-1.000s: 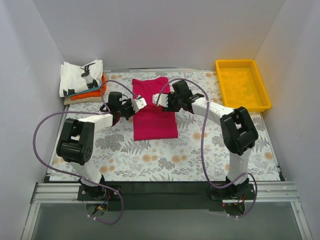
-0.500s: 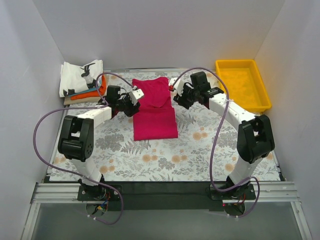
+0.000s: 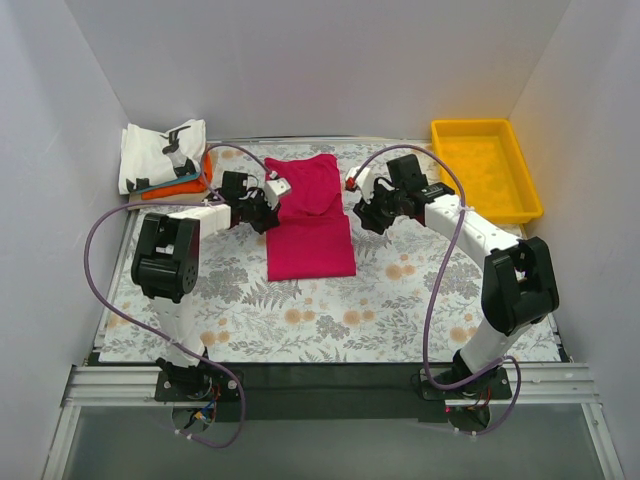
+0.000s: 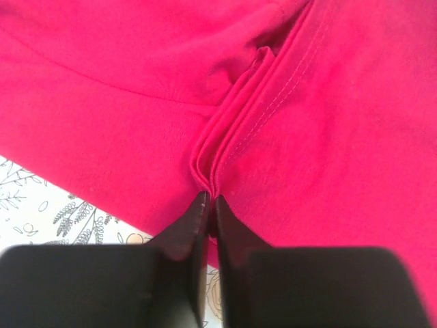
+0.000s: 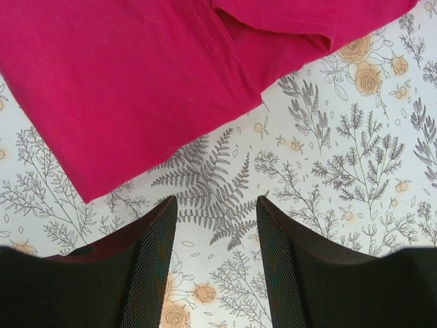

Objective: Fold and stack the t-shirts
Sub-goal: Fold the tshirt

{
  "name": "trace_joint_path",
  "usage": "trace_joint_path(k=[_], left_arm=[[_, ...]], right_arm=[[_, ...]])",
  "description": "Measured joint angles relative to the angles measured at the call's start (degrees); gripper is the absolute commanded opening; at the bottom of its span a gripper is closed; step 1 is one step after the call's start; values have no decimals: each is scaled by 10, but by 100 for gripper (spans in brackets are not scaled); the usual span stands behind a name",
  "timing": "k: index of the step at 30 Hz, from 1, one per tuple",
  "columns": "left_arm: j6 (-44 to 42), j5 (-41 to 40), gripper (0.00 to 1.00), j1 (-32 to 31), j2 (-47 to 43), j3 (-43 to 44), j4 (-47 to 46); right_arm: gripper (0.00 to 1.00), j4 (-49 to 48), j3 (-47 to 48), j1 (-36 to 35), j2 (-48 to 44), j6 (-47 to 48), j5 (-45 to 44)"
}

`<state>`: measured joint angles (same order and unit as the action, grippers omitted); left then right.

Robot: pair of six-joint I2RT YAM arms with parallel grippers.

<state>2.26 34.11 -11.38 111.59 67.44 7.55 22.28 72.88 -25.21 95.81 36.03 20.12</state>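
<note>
A magenta-red t-shirt (image 3: 310, 220) lies partly folded in the middle of the floral table, its upper part doubled over. My left gripper (image 3: 268, 203) is at the shirt's left edge, shut on a pinched fold of the red cloth (image 4: 218, 157). My right gripper (image 3: 362, 207) is open and empty just right of the shirt, above bare floral cloth; the shirt's right edge (image 5: 136, 89) shows ahead of its fingers. A stack of folded shirts sits at the back left: a white black-printed one (image 3: 162, 152) on top, light blue and orange (image 3: 182, 186) beneath.
A yellow plastic tray (image 3: 484, 167) stands at the back right. White walls enclose the table on three sides. Purple cables loop from both arms. The floral tablecloth (image 3: 330, 320) covers the whole table.
My right gripper has drawn back to the right, off the shirt's edge. My left gripper stays pinched on the left edge, shifted slightly down.
</note>
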Motion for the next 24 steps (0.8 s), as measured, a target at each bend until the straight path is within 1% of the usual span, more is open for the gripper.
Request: trace_joint_path(k=[1, 2, 8, 16, 18, 20, 22, 24], left_arm=[[0, 2, 1, 0, 1, 2, 3], [0, 3, 0, 1, 1, 3, 5], [-4, 11, 0, 10, -4, 3, 33], [-11, 15, 0, 44, -31, 3, 59], [-12, 15, 12, 49, -30, 3, 61], [-12, 15, 29, 50, -26, 9, 66], [-7, 14, 33, 49, -16, 21, 66], [-4, 13, 40, 49, -13, 24, 64]], right_arm=[[49, 0, 0, 2, 0, 0, 0], [49, 0, 0, 3, 0, 0, 0], [49, 3, 0, 7, 0, 1, 0], [50, 3, 0, 7, 0, 2, 9], [50, 3, 0, 7, 0, 2, 13], [50, 5, 0, 7, 0, 3, 18], [50, 9, -1, 7, 0, 7, 26], [50, 12, -5, 4, 0, 17, 32]])
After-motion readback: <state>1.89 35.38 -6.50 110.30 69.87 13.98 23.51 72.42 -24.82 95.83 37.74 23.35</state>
